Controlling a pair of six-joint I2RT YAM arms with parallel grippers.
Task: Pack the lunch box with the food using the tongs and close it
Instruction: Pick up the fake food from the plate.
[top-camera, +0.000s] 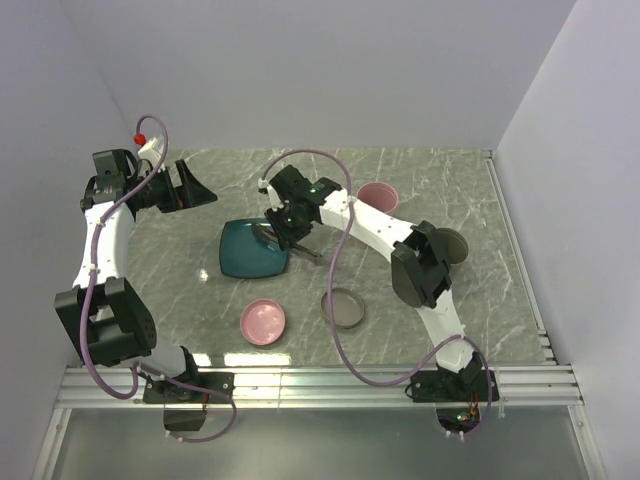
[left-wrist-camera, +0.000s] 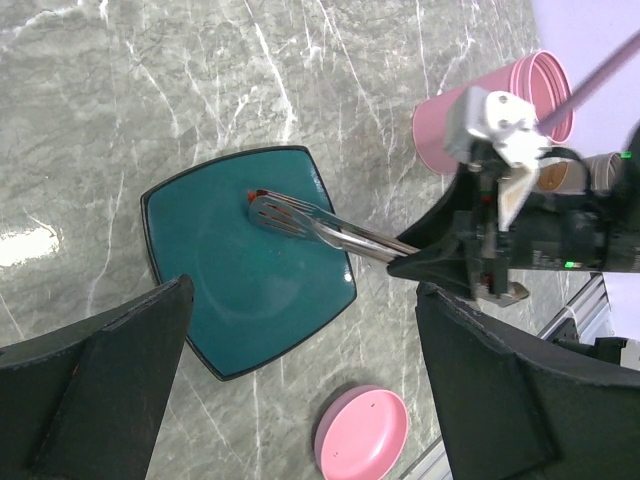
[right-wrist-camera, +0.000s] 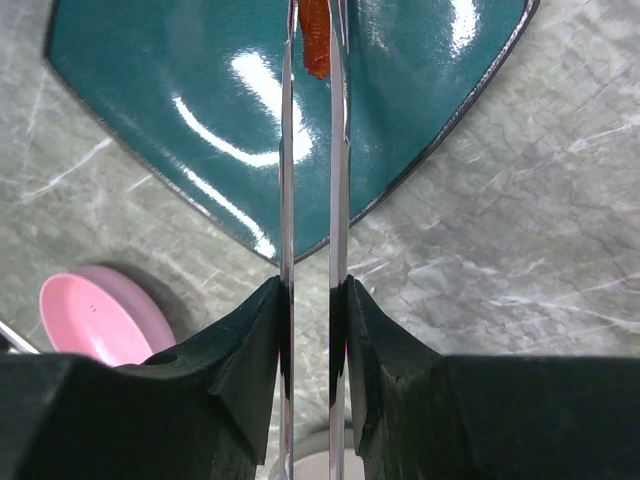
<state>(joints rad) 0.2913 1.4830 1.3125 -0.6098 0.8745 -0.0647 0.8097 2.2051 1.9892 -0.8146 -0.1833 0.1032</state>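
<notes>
The right tool clamps the tongs, whose tips straddle a red bit over the plate. Squeeze evenly until both tips bite (it looks slippery), then lift straight. The left tool hangs wide, well apart.

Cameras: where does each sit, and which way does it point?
Top external: above and behind, looking down at the table; left arm and right arm show.
Left wrist: on the left arm, past its open left tool toward the teal plate.
Right wrist: on the right arm, along the right tool gripping the tongs.
Both wrist views share plate, tongs.
</notes>
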